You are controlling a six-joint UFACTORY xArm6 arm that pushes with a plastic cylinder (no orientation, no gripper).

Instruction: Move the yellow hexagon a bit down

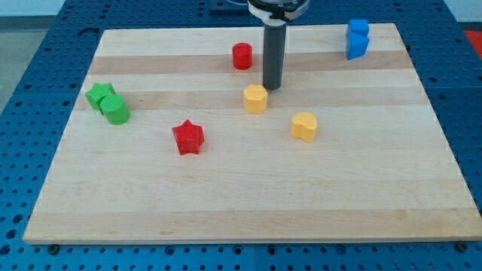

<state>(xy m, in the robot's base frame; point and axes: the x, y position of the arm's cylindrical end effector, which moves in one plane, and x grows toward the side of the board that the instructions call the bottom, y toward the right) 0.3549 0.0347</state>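
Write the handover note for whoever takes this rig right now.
My tip is down on the board, just above and slightly right of the yellow hexagon, close to it; contact can't be confirmed.
The yellow heart lies to the lower right of the hexagon, the red star to its lower left, and the red cylinder above it.
Done: tip placed behind the hexagon.
Left: push the hexagon a bit toward the view's bottom; that path looks free between star and heart.
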